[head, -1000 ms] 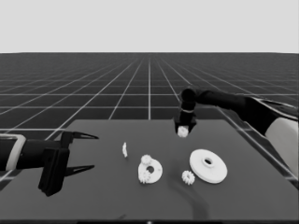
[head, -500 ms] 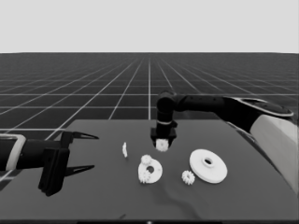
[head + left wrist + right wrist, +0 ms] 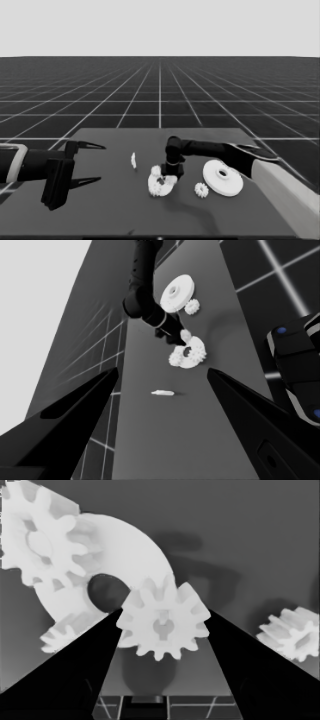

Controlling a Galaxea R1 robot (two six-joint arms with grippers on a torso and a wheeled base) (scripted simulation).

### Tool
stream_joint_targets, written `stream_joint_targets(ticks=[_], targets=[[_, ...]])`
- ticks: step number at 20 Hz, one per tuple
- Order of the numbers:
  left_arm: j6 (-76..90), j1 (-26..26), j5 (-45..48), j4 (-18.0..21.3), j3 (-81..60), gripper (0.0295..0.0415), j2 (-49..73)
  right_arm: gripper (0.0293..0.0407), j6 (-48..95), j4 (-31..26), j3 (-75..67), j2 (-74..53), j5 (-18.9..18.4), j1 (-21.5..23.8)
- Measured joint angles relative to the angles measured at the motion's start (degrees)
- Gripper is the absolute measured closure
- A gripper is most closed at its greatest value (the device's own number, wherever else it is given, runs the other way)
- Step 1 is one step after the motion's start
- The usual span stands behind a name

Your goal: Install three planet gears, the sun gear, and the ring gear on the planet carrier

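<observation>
Table (image 3: 115, 215) is carrying every white part in a loose group across its middle and right. Larger round part (image 3: 223, 178), the ring gear, is lying flat at the right of that group, with nothing on it. Smaller round part (image 3: 161, 184), the planet carrier, is lying to its left, well apart, with 2 gears (image 3: 42, 542) already sitting on its face. Right gripper (image 3: 170, 175) is hanging just over the right rim of this smaller part, its fingers (image 3: 75, 665) pinching 1 gear (image 3: 162, 622) between them, above the rim next to the dark central hole. Left gripper (image 3: 90, 162) is waiting over the table's left end, fingers spread wide, nothing between them. Lone gear (image 3: 201, 189) is lying flat between the 2 round parts, close to the ring gear's near edge. Thin white piece (image 3: 133, 160) is sitting left of the planet carrier, apart from it.
</observation>
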State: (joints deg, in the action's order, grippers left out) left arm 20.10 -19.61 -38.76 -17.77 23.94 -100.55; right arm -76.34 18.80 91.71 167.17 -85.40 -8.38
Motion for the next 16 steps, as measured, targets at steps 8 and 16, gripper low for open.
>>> stream_joint_targets(ticks=[8,16], targets=[[0.0,0.0,0.0,0.0,0.0,0.0326,0.0,0.0316,0.3,0.4,0.5,0.2,0.3,-0.4],[0.0,0.0,0.0,0.0,0.0,0.0326,0.0,0.0315,-5.6,-15.7,-8.9,-2.3,-4.6,16.1]])
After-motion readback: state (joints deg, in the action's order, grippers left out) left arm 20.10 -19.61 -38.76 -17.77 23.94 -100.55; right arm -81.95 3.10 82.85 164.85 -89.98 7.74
